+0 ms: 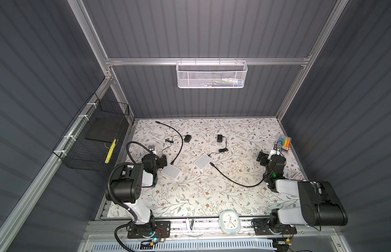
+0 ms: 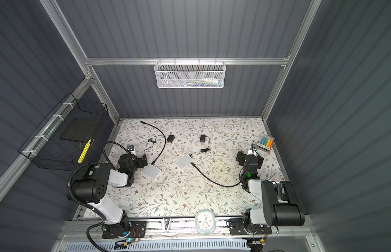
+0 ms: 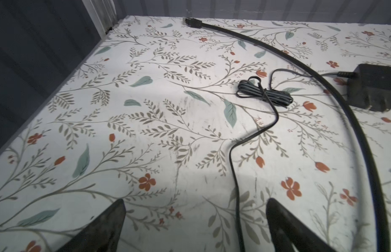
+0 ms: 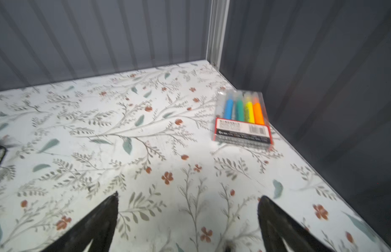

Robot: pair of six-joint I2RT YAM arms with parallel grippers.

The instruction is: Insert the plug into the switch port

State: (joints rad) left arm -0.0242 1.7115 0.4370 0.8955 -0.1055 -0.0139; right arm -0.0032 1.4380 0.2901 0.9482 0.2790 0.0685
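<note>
- The plug [image 1: 212, 165] lies on the floral table [image 1: 190, 196], right at the corner of the white switch [image 1: 202, 161] near the middle. I cannot tell whether it sits in a port.
- Its thick black cable [image 1: 233, 182] trails loose towards the right arm.
- A second switch [image 1: 171, 171] lies just beside the left gripper [image 3: 195, 209], whose jaws are spread wide and hold nothing. A thin cord [image 3: 233, 165] runs along the table between them.
- The right gripper [image 4: 188, 203] is well apart from the plug, jaws wide and empty, near a marker pack [image 4: 242, 117] by the wall.
- A black power adapter [image 1: 187, 138] and a second adapter [image 1: 219, 138] lie behind the switches.
</note>
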